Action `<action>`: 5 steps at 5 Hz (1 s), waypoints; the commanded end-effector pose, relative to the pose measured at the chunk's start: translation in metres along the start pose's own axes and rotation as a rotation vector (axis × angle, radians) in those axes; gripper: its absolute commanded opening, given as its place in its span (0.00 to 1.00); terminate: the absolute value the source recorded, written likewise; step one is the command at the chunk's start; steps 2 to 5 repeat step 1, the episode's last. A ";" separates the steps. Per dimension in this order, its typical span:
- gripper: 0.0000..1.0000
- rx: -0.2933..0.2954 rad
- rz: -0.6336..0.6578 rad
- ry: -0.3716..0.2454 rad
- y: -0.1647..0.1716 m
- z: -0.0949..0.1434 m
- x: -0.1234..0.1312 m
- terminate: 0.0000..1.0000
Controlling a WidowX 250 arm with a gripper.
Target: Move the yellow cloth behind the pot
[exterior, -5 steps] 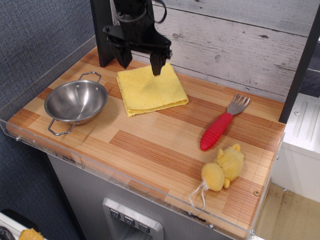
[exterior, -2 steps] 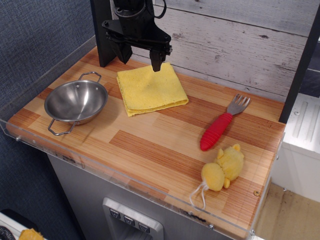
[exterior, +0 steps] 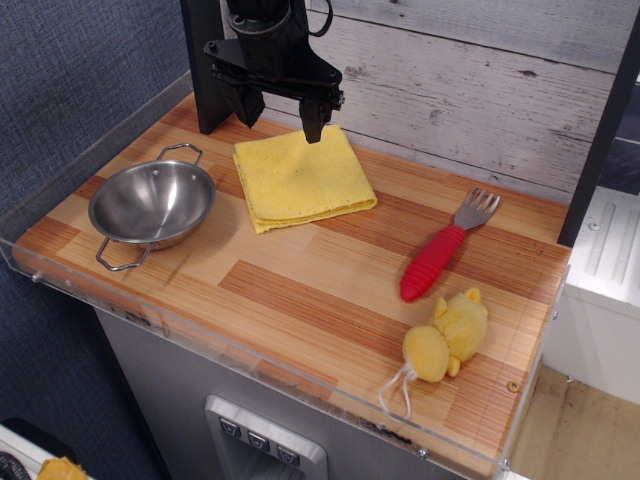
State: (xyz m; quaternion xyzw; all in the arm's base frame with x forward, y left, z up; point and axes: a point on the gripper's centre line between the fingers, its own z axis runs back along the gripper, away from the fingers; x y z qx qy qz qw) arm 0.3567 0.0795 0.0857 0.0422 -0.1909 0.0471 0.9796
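The desk was a wooden top of light and reddish-brown striped planks, edged along its front and left sides by a clear plastic rim. Behind it ran a wall of weathered grey boards, and to the left stood a blue-grey textured panel. A black upright post rose at the back left corner of the desk. Below the front edge a grey cabinet face showed a small panel of buttons.

One black hand hung above the back of the desk, its two fingers spread apart and holding nothing. The right fingertip hovered over the rear edge of the yellow cloth; whether it touched the fabric could not be told.

One yellow cloth lay flat and folded on the desk, just to the right of the pot and slightly farther back. The pot, one only, sat near the left edge, empty, with two wire loop handles, one toward the back and one toward the front.

One fork with a red ribbed handle lay right of centre, tines pointing toward the wall. One yellow plush toy lay near the front right corner, a white cord trailing from it.
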 end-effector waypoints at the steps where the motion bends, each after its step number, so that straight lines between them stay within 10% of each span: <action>1: 1.00 0.005 -0.002 -0.051 0.001 0.016 0.007 1.00; 5: 1.00 0.005 -0.002 -0.051 0.001 0.016 0.007 1.00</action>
